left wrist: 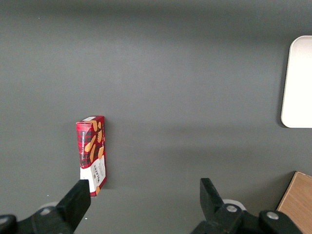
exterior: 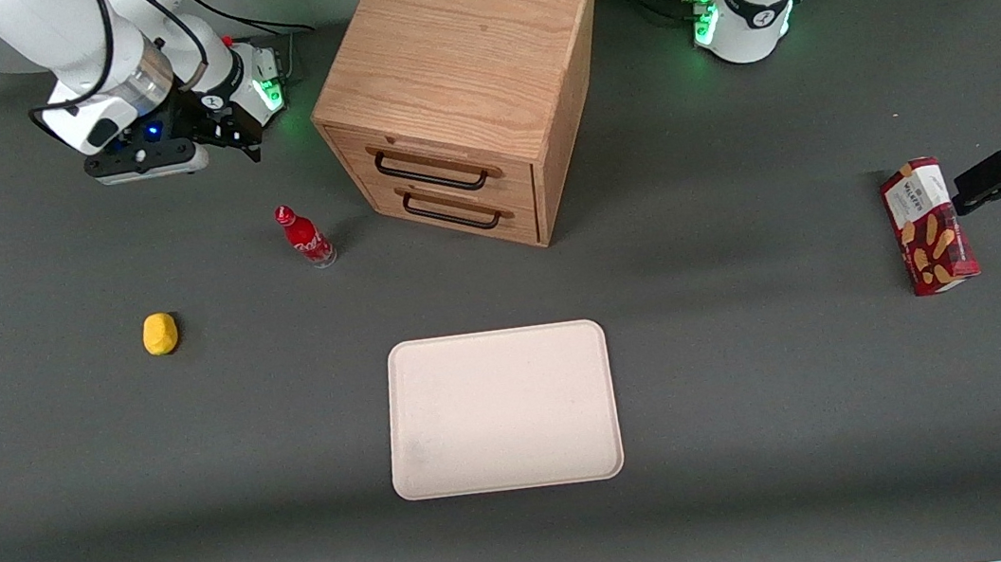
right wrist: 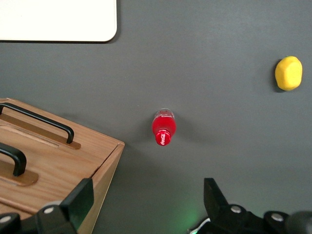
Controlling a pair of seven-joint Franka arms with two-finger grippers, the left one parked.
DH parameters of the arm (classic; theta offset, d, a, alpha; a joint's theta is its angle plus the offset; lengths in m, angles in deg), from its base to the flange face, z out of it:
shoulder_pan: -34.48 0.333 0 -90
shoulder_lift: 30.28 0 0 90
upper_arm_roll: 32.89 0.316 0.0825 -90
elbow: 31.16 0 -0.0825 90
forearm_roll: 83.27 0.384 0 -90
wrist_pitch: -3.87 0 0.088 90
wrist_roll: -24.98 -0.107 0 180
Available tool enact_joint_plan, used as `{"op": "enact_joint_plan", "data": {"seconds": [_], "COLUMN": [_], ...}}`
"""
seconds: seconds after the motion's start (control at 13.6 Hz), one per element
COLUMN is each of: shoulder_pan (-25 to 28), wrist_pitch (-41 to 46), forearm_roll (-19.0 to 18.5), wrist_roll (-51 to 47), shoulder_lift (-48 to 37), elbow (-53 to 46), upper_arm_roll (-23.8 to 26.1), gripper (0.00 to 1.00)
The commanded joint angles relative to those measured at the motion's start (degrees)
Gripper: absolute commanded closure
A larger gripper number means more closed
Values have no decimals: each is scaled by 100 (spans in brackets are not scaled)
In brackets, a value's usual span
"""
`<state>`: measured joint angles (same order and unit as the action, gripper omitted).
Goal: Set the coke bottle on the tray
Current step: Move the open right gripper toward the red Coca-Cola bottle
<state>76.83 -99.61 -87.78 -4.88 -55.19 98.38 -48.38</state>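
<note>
With the gripper [right wrist: 146, 200] wide open and empty above the worktop [exterior: 768, 439], it needed to descend squarely over the upright coke bottle [exterior: 305, 236], which stood beside the drawer cabinet [exterior: 459, 95], well apart from the tray [exterior: 502, 410].

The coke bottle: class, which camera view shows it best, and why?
The front view: the coke bottle stands upright, showing cap, label and clear base. The right wrist view sees mostly its cap from above, with the open gripper hovering higher. The left wrist view misses it.
</note>
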Motion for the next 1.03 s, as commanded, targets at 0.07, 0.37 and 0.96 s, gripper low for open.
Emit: {"op": "enact_joint_plan", "data": {"seconds": [0.07, 0.37, 0.96], "shoulder_pan": [63, 45, -16], "wrist_pitch": [-760, -1586, -2949], "forearm_roll": [-146, -401, -480], "wrist_roll": [-177, -195, -195], "shoulder_lift": [-224, -163, 276], "elbow": [711, 1327, 2075], "upper_arm_roll": [28, 28, -7], "gripper": [0, 0, 0]}}
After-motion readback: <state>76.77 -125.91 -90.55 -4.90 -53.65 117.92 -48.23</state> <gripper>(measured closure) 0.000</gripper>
